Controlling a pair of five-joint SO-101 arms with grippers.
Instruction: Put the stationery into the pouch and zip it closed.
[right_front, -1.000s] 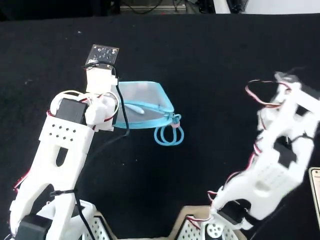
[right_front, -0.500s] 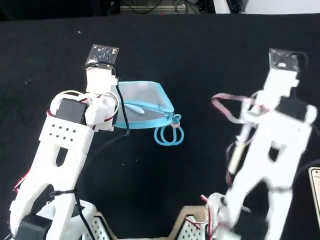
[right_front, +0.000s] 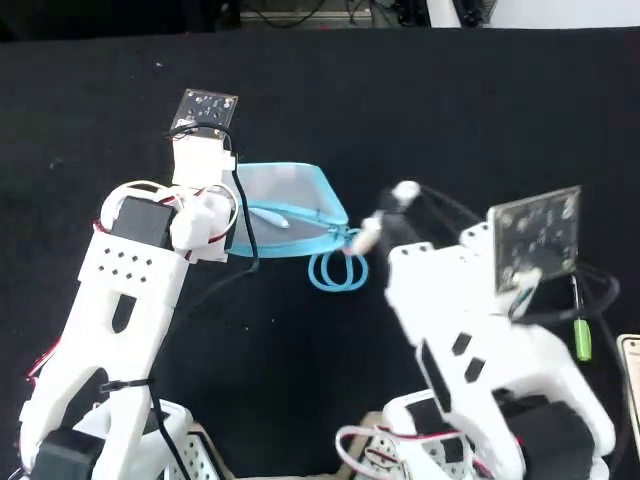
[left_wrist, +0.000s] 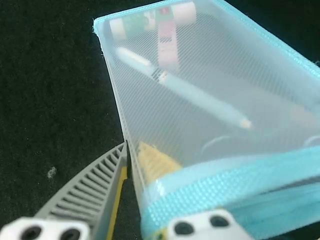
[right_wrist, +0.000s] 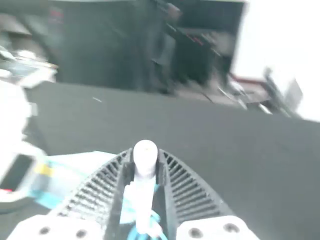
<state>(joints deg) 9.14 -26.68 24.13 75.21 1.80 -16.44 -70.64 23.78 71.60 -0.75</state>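
The translucent light-blue pouch (right_front: 290, 205) lies on the black table, its cord loop (right_front: 338, 271) trailing toward the front. In the left wrist view the pouch (left_wrist: 210, 100) holds pens, a tape roll and a yellow item. My left gripper (right_front: 226, 222) is shut on the pouch's left edge, one grey finger (left_wrist: 95, 195) lying along it. My right gripper (right_front: 388, 218) is shut on a white marker (right_front: 372, 232), whose pinkish end hangs just above the pouch's right corner by the zipper. In the right wrist view the marker (right_wrist: 145, 165) stands between the fingers.
The left arm's white body (right_front: 120, 300) covers the front left of the table. The right arm's body (right_front: 480, 350) fills the front right. A flat device (right_front: 631, 365) lies at the right edge. Black cloth stretches behind the pouch.
The right arm has swung from the right side in toward the pouch, carrying the white marker to its zipper corner. The left arm and pouch have kept still.
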